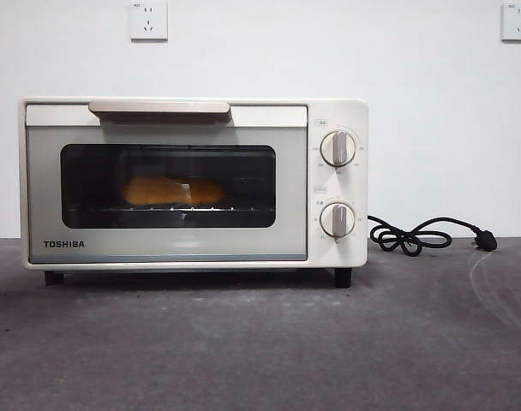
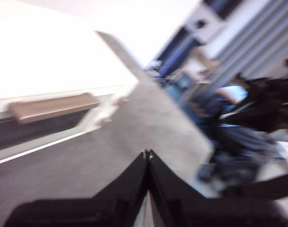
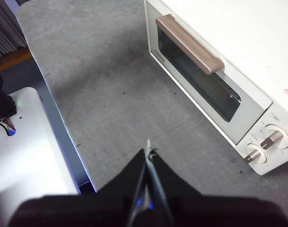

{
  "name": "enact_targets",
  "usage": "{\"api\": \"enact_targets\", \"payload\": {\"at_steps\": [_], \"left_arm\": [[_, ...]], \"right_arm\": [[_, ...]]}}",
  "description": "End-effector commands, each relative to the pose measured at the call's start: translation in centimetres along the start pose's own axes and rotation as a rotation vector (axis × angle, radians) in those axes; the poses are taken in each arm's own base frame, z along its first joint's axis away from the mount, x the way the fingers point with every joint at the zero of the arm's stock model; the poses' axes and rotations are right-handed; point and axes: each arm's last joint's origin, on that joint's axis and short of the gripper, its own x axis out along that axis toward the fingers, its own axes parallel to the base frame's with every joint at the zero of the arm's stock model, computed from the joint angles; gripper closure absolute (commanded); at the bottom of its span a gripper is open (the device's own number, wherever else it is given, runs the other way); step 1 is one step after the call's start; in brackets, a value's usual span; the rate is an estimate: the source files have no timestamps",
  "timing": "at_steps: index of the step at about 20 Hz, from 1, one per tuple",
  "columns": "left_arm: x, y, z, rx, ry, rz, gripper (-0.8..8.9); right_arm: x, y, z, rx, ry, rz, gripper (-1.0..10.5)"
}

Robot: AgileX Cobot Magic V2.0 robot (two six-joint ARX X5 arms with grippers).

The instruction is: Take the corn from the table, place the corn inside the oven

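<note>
Since the corn (image 1: 172, 191) lies on the rack inside the oven (image 1: 192, 184), with the glass door shut over it, the job looks done and neither arm has anything left to carry. That would explain why both hang back above the table (image 1: 260, 342), well clear of the oven. The left gripper (image 2: 147, 153) has its jaws pressed together on nothing; the right gripper (image 3: 148, 152) is clenched and empty too. Only the front view shows the corn, a dim orange shape behind the dark glass, and the cord (image 1: 415, 235) coiled beside the oven. The wrist views show the beige handle (image 3: 189, 44) from above, but the glass hides the inside.
</note>
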Motion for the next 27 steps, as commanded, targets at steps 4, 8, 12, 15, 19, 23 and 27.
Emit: {"api": "enact_targets", "payload": {"at_steps": [4,8,12,15,19,23,27], "left_arm": [[-2.0,-4.4,-2.2,0.021,-0.092,0.339,8.20],[-3.0,-6.3,-3.8,0.026,-0.165,0.528,8.20],[-3.4,-6.8,-4.7,0.008,-0.179,0.632,8.20],[-3.5,-7.0,-5.0,0.003,-0.174,0.630,8.20],[-3.4,-6.9,-4.9,-0.002,-0.165,0.596,8.20],[-3.2,-6.9,-4.8,-0.008,-0.156,0.545,8.19],[-3.2,-6.8,-5.0,-0.076,-0.145,0.540,8.18]], "right_arm": [[0.2,-0.1,0.1,0.085,-0.002,-0.016,9.6],[0.2,-0.3,0.3,0.161,-0.015,-0.086,9.6],[0.2,-0.6,0.5,0.196,-0.031,-0.154,9.6],[0.4,-0.6,0.5,0.197,-0.029,-0.155,9.6],[0.5,-0.7,0.5,0.199,-0.020,-0.155,9.6],[0.5,-0.7,0.5,0.214,-0.018,-0.154,9.6],[0.5,-0.7,0.5,0.212,-0.024,-0.165,9.6]]}}
